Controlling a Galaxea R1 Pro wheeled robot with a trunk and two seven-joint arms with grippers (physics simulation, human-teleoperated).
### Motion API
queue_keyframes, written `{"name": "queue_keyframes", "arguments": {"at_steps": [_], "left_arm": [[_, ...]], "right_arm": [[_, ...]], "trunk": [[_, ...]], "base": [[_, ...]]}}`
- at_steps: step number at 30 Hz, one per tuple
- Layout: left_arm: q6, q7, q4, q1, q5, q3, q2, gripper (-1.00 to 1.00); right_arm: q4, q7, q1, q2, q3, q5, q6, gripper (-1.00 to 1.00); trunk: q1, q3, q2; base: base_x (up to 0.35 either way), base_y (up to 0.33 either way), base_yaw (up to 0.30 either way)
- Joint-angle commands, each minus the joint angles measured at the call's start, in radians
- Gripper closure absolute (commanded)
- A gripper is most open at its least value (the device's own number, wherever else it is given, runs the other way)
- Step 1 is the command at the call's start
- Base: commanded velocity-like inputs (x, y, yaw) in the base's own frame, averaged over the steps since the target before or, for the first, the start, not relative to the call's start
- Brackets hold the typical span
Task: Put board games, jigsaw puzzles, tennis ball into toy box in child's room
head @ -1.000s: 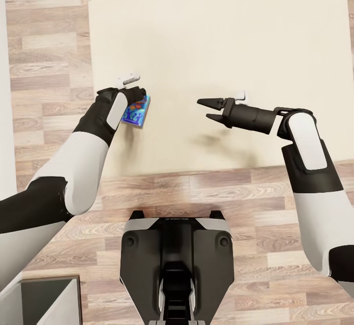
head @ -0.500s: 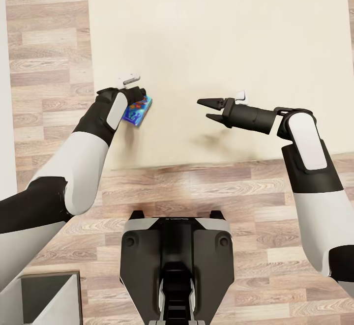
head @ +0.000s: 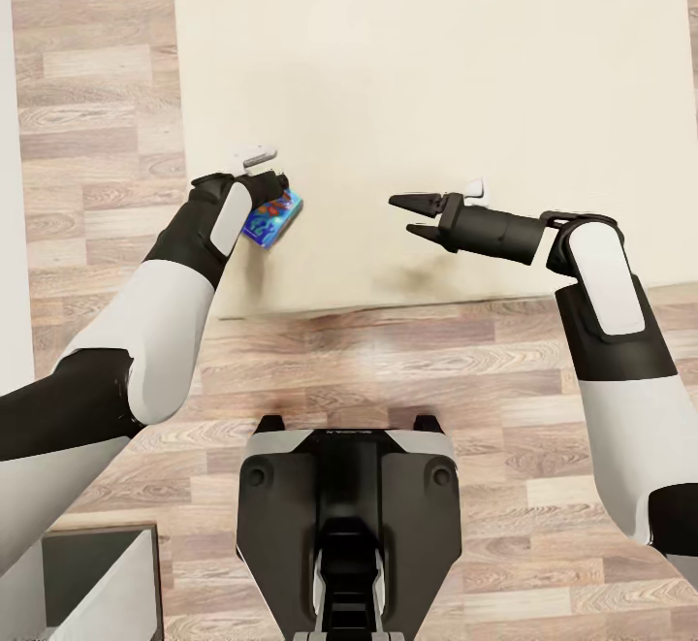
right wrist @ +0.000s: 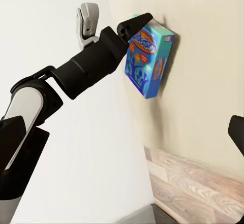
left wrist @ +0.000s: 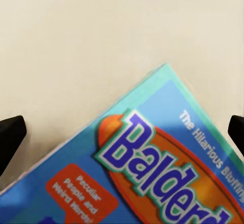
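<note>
Holding the small blue board game (head: 271, 218) in my left hand (head: 264, 197) right now, fingers clamped on one edge of the box, so it hangs tilted just off the beige mattress of the bed (head: 436, 69). From the right wrist cam you can see the box (right wrist: 149, 60) pinched at its upper corner by the left hand (right wrist: 136, 27), with the rest of it dangling below the grip and a soft shadow on the mattress behind it. Left wrist cam is basically a close-up of the cover (left wrist: 152, 168): blue with a teal border, orange oval, big purple-and-white lettering that starts "Balder", plus a little red blob with white text. The mattress (left wrist: 76, 41) fills the space beyond the box.

My right hand (head: 411, 216) is spread open with nothing in it, hovering over the bed well off to the side of the left one, fingers pointed toward the game. The near edge of the bed sits just below both hands, and past that it's wood plank floor (head: 388, 369) back toward the robot's base (head: 347, 505). A dark grey corner of some furniture (head: 97, 583) pokes in by my left elbow side, can't tell what it is.
</note>
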Motion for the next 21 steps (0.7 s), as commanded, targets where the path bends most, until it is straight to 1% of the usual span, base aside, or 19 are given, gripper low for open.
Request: {"name": "queue_keyframes", "arguments": {"at_steps": [1,7,14,19,21], "left_arm": [[0.004,0.006,-0.001,0.000,0.011,0.003,-0.001,-1.00],[0.005,0.006,-0.001,0.000,0.011,0.003,-0.001,-1.00],[0.006,0.006,-0.001,0.000,0.011,0.002,-0.001,-1.00],[0.006,0.006,-0.001,0.000,0.011,0.003,-0.001,-1.00],[0.006,0.006,-0.001,0.000,0.011,0.003,-0.001,-1.00]], "right_arm": [[0.000,0.000,-0.001,-0.001,0.001,-0.001,0.002,-1.00],[0.000,0.000,-0.001,-0.001,0.001,-0.001,0.002,-1.00],[0.000,0.000,-0.001,-0.001,0.001,-0.001,0.002,-1.00],[0.000,0.000,-0.001,-0.001,0.001,-0.001,0.002,-1.00],[0.000,0.000,-0.001,-0.001,0.001,-0.001,0.002,-1.00]], "trunk": [[0.000,-0.001,-0.002],[0.000,-0.001,-0.002],[0.000,-0.001,-0.002],[0.000,-0.001,-0.002],[0.000,-0.001,-0.002]], "base": [[-0.121,-0.006,0.000],[-0.064,-0.007,0.000],[-0.120,-0.101,0.000],[-0.042,-0.028,0.000],[-0.195,-0.007,0.000]]}}
